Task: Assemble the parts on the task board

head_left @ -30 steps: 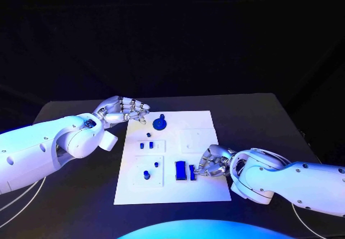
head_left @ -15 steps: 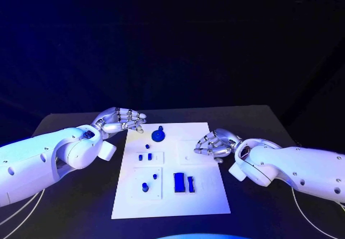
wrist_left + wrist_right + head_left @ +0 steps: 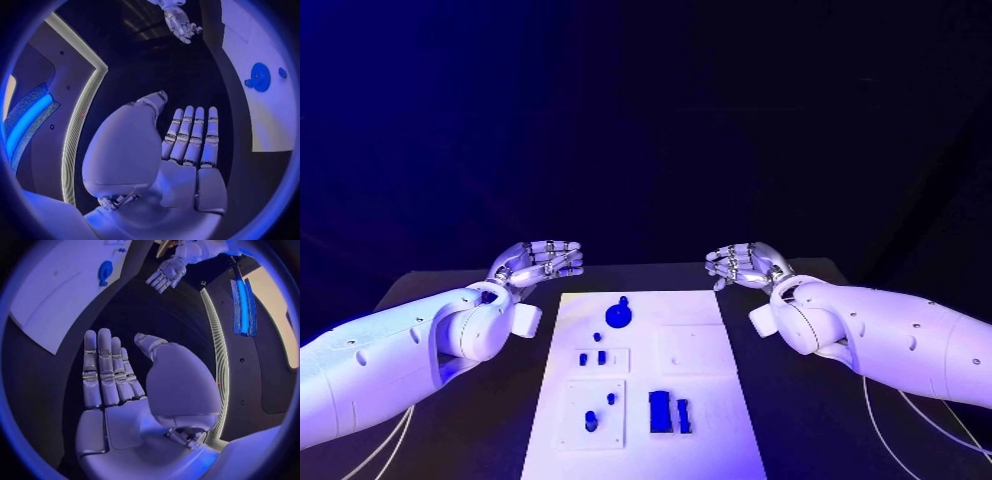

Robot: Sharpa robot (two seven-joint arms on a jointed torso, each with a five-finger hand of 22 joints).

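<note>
We read the scene from left to right. Our left hand (image 3: pixel 540 261) hovers above the table (image 3: pixel 444 290), just off the far left corner of the task board (image 3: pixel 692 385). It holds nothing; the wrist view shows its fingers (image 3: pixel 190 135) extended, laid side by side and spread flat from the palm.

The board lies between the two hands and nearer to us than both. Close to the left hand sits the round blue part (image 3: pixel 619 316), with a small blue peg (image 3: pixel 600 336) just in front of it. Further from the hands come two short blue pieces (image 3: pixel 593 357) in a raised square, two blue pegs (image 3: pixel 591 421) in a second raised square, and two upright blue bars (image 3: pixel 668 411). A bare square recess (image 3: pixel 691 348) lies toward the right hand.

Our right hand (image 3: pixel 744 264) mirrors the left off the far right corner, empty, fingers (image 3: pixel 103 367) extended and together.

We judge that no part is in hand and that the next step is a fresh approach. To do it well, we choose one part, bring the nearer hand down from above and open the thumb away from the fingers before contact.

Bare table flanks both long board edges, so each arm has free room outward. The far table edge lies just beyond both hands, so we keep motion inward over the board.
</note>
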